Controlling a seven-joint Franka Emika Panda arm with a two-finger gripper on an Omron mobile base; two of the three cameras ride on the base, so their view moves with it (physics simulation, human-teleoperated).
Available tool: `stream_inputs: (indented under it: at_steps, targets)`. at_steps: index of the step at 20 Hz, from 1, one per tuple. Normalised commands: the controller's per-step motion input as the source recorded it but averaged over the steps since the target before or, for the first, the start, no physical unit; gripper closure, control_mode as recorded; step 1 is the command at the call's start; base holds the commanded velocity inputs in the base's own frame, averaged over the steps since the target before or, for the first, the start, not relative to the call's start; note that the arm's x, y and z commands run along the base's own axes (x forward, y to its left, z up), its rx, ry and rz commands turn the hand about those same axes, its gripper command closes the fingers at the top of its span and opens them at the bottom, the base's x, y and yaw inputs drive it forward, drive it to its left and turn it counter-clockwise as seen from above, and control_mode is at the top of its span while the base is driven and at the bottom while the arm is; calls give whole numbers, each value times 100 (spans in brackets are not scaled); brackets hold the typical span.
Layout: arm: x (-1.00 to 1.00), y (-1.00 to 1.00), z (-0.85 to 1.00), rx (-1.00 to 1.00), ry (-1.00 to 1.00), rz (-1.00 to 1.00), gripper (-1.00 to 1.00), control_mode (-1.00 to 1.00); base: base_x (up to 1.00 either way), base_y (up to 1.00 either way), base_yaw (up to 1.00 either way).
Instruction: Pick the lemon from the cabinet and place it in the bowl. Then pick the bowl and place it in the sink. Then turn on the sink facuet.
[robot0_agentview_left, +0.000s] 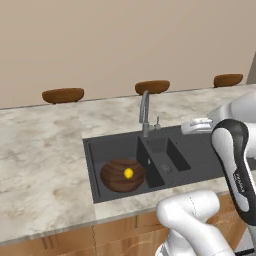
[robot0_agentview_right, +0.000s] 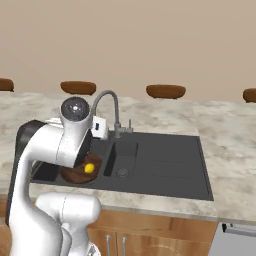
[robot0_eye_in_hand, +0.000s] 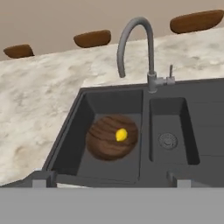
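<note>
The bowl (robot0_eye_in_hand: 111, 137) sits in the left basin of the sink (robot0_eye_in_hand: 192, 105), with the lemon (robot0_eye_in_hand: 121, 134) inside it. The tap (robot0_eye_in_hand: 146, 48) stands behind the divider, spout arching over the left basin. The jaws (robot0_eye_in_hand: 109, 179) are released, empty, above the sink's near edge.

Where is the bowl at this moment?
The bowl sits in the left basin of the sink, left of the divider, with the lemon inside it and the faucet behind.
</note>
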Motion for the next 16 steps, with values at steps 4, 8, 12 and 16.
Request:
stream_inputs:
  at_steps: [4, 8, 12, 16]
  targets:
    - [5, -23, 0, 65, 15, -18, -100, -100, 0, 0, 0]
    - [19, -2, 0, 67, 30, -33, -100, -100, 0, 0, 0]
    - [52, -4, -1, 53, 47, -21, -100, -100, 0, 0, 0]
    - [81, -20, -19, 41, 51, 0, -100, -100, 0, 0, 0]
